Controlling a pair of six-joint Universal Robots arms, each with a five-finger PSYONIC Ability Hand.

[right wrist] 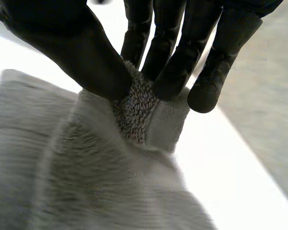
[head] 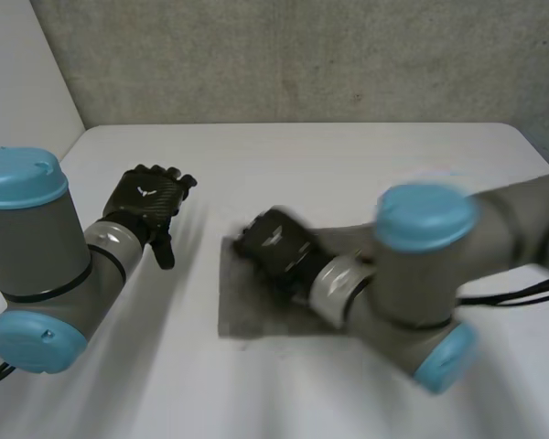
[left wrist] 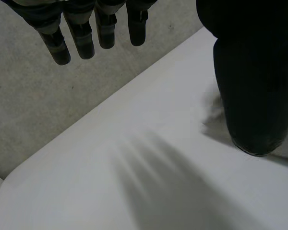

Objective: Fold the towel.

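I saw one grey fluffy towel (head: 252, 315) lying flat near the middle of the white table (head: 366, 155). I had two robot hands over the table. My right robot hand (right wrist: 81, 57) pinched a bunched bit of the towel near one corner, between thumb and fingers. My left robot hand (head: 148, 199) hung over bare table, well apart from the towel, with its fingers straight and spread.
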